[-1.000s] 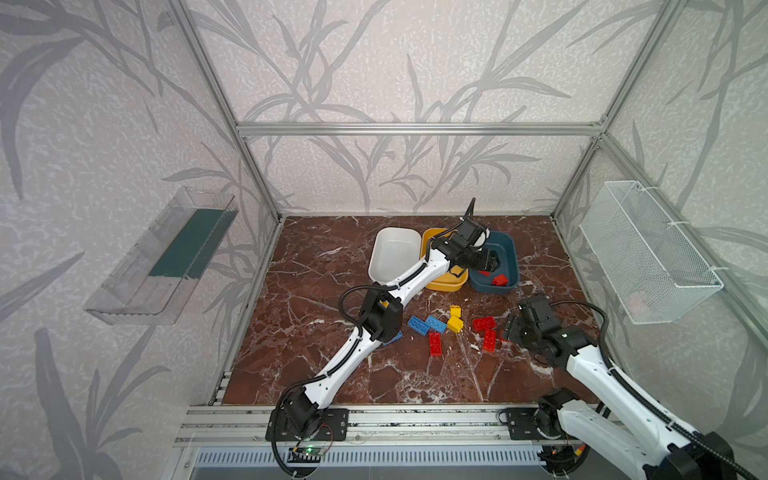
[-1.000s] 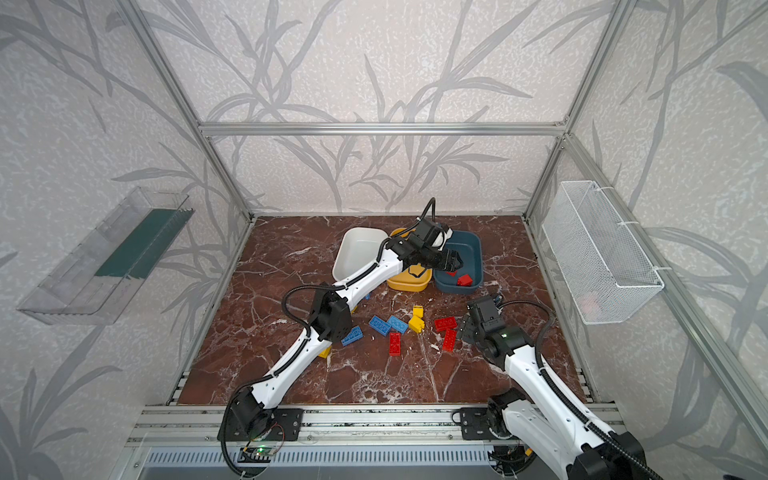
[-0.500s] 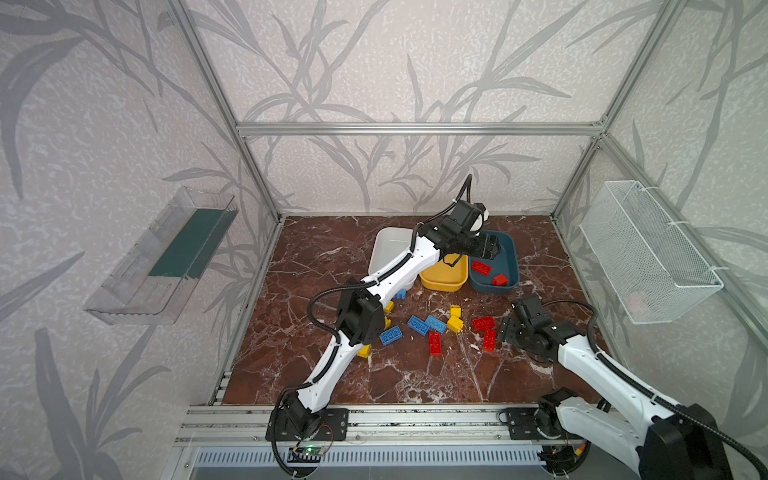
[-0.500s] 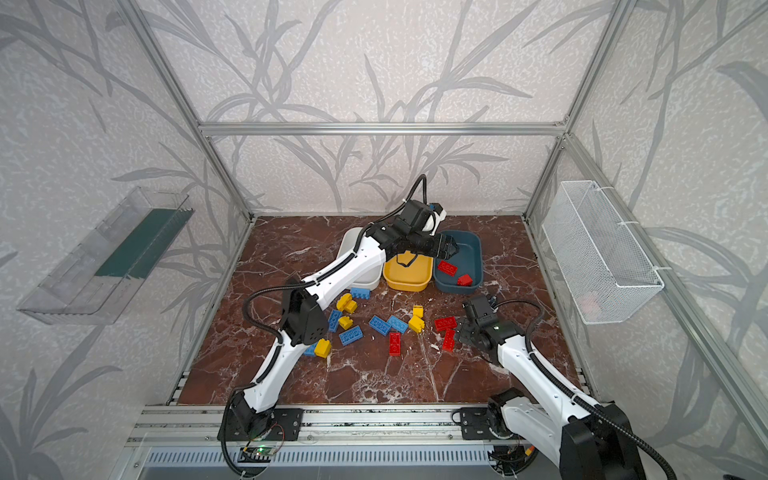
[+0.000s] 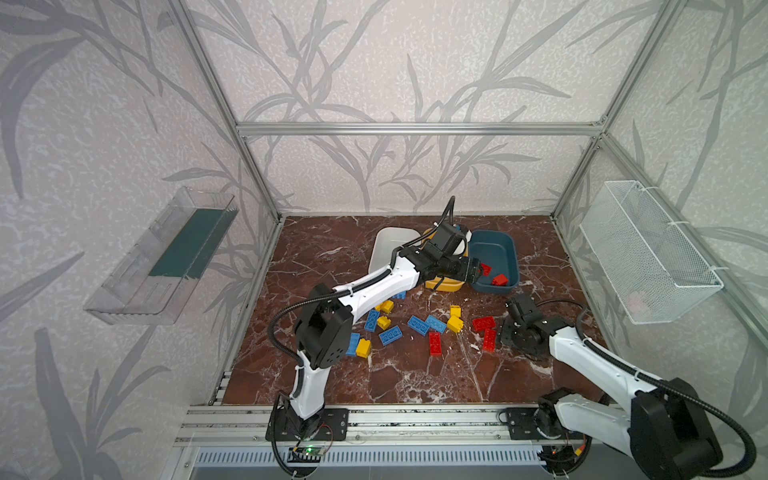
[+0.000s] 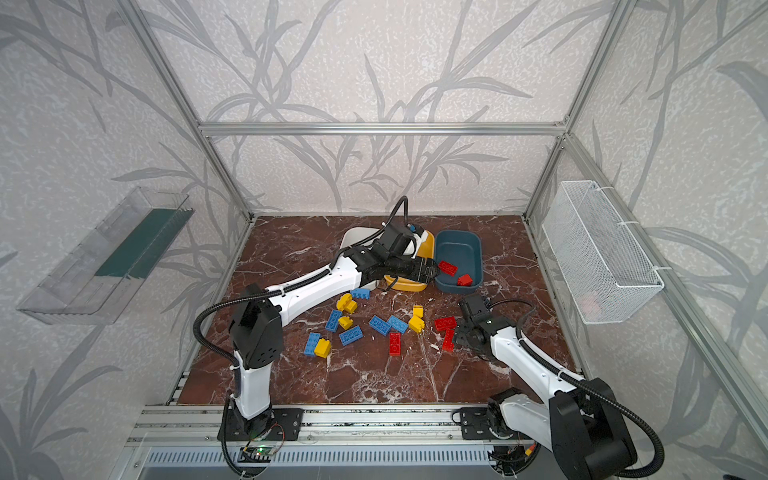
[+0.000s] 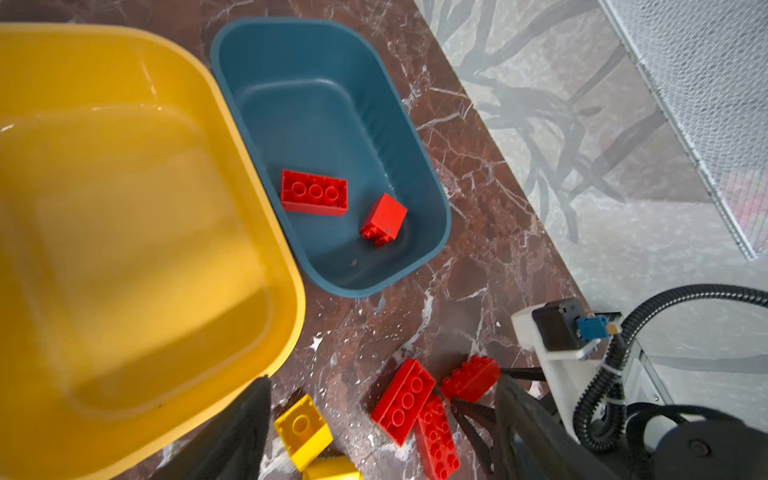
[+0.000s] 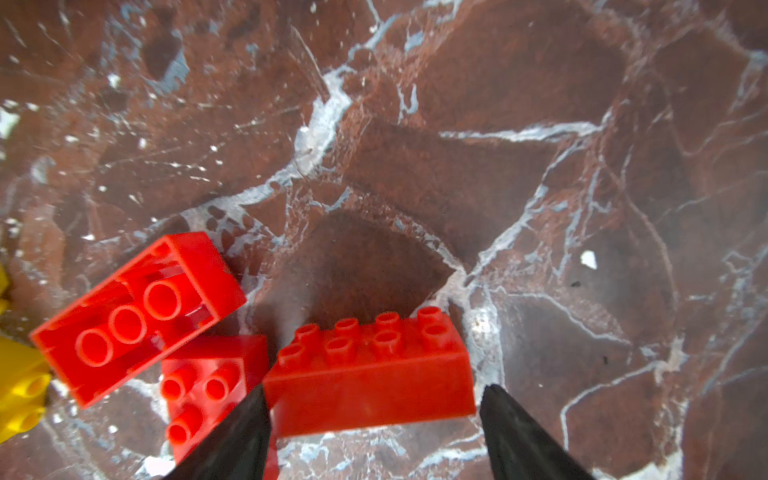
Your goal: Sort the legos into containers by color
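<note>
The right gripper holds its jaws apart astride a red brick lying on the marble table. The left gripper, jaws apart and empty, hovers beside the yellow tub. Beyond it the teal tub holds two red bricks.

glossy plastic legos, polished veined marble tabletop

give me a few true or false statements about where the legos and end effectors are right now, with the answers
1. The teal tub holds two red legos. True.
2. The yellow tub is full of yellow legos. False: no legos show in it.
3. The right end effector is open, with a red lego between its jaws. True.
4. Every blue lego sits in a tub. False: several blue legos lie on the table.
</note>
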`<state>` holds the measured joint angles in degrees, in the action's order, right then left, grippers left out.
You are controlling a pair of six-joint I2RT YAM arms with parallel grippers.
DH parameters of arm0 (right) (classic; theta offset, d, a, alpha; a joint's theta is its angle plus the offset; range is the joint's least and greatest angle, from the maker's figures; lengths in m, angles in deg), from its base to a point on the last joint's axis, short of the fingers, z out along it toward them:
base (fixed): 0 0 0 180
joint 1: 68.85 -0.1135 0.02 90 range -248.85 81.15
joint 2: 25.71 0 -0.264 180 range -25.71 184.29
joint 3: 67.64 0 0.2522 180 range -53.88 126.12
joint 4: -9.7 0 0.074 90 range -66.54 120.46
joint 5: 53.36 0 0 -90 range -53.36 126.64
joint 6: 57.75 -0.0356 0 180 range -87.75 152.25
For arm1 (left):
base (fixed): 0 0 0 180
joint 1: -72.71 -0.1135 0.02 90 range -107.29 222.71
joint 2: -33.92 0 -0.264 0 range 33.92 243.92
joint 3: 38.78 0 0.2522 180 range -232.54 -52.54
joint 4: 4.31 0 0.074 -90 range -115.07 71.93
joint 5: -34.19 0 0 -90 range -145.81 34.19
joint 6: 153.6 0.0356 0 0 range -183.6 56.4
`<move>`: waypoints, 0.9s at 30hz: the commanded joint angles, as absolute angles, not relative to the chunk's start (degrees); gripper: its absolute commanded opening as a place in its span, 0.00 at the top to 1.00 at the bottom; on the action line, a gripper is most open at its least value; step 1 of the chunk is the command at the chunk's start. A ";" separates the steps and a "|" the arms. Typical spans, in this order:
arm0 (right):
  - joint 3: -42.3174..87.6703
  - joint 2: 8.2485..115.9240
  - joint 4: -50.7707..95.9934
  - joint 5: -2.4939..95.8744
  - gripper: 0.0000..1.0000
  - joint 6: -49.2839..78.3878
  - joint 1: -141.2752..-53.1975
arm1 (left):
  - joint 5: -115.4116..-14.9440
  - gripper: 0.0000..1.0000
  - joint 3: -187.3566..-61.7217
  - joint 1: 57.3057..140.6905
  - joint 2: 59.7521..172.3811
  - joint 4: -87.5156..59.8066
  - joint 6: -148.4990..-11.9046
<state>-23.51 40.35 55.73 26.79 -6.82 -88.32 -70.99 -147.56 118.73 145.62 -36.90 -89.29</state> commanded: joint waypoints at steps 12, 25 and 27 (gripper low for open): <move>-21.16 43.08 54.95 27.46 0.37 -5.60 -89.16 | -65.16 0.17 -129.64 119.03 130.66 -28.17 -91.45; -17.71 38.71 58.94 26.53 0.39 -1.58 -89.32 | -59.38 0.17 -120.26 120.78 123.02 -28.38 -91.57; -16.65 37.18 59.64 26.70 0.40 -0.59 -89.32 | -58.16 0.17 -118.95 121.13 121.99 -29.25 -91.59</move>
<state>-19.18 39.63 57.00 27.62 -2.88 -89.02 -61.26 -120.26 120.70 124.55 -28.07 -91.63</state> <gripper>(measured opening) 0.607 0.827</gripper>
